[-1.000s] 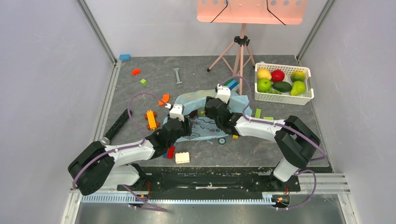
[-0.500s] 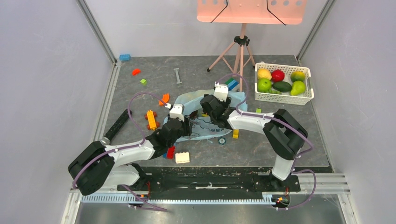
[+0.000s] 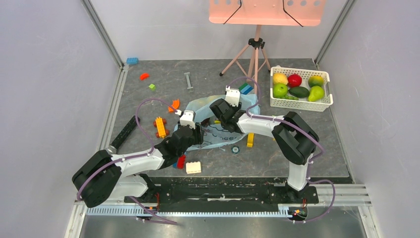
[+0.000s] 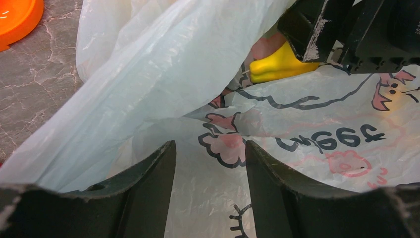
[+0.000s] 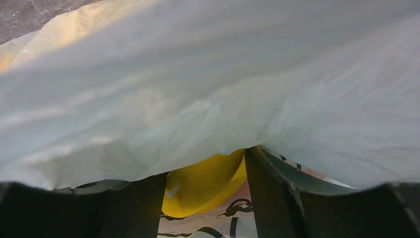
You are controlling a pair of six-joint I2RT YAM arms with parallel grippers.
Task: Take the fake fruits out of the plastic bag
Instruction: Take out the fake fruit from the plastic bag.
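Observation:
The light-blue plastic bag [image 3: 210,106] with its pink-and-dark print lies mid-table; it also shows in the left wrist view [image 4: 163,84] and the right wrist view [image 5: 208,84]. My left gripper [image 3: 197,134] rests on the bag's near printed side, its jaws apart with flat film between them [image 4: 210,168]. My right gripper [image 3: 218,117] is pushed under the bag's upper film, open. A yellow fruit [image 5: 205,186] sits between its fingers. In the left wrist view the yellow banana bunch [image 4: 277,67] pokes out beside the right gripper's fingers [image 4: 309,27]. A dark red-brown fruit also shows in the bag's opening.
A white slotted basket [image 3: 301,104] with apples, pear and avocado stands at the back right. A tripod [image 3: 255,54] stands behind the bag. Building blocks lie around: orange [image 3: 160,126], white [image 3: 193,167], yellow [image 3: 250,140]. An orange curved piece [image 4: 15,20] lies left of the bag.
My right gripper has moved left and deeper into the bag, and its arm has folded in. The left arm has not moved.

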